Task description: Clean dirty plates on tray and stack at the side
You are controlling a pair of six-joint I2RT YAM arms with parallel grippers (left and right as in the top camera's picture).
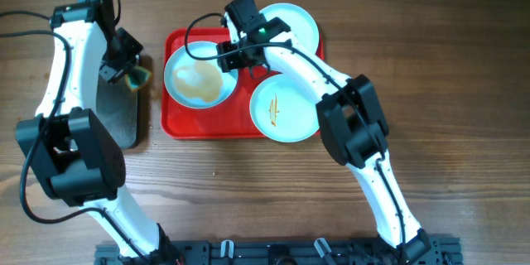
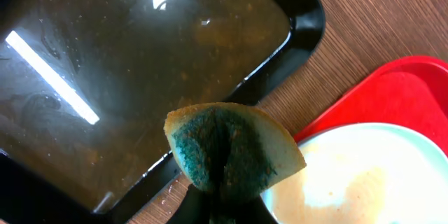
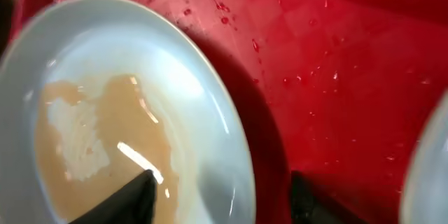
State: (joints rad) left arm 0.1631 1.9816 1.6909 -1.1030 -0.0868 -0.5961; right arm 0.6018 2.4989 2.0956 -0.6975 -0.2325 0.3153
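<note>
Three plates (image 1: 284,109) are counted on the red tray (image 1: 207,126): smeared plate (image 1: 197,77), streaked plate (image 1: 277,114), third plate (image 1: 291,21) apparently clean. None is stacked on the tabletop (image 1: 447,66). Left pincer (image 2: 224,210) is clamped on a sponge (image 2: 231,150) at the black pan (image 2: 105,77); right pincer (image 3: 224,189) is spread apart astride the smeared plate's rim.

Red tray (image 1: 178,128) holds three mint plates (image 1: 286,109): left smeared, front streaked, back clean.

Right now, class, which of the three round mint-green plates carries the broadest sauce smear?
The leftmost mint-green plate on the red plastic tray: a wide tan film covers its centre. The front-right plate has a thin orange streak; the far plate looks clean.
</note>
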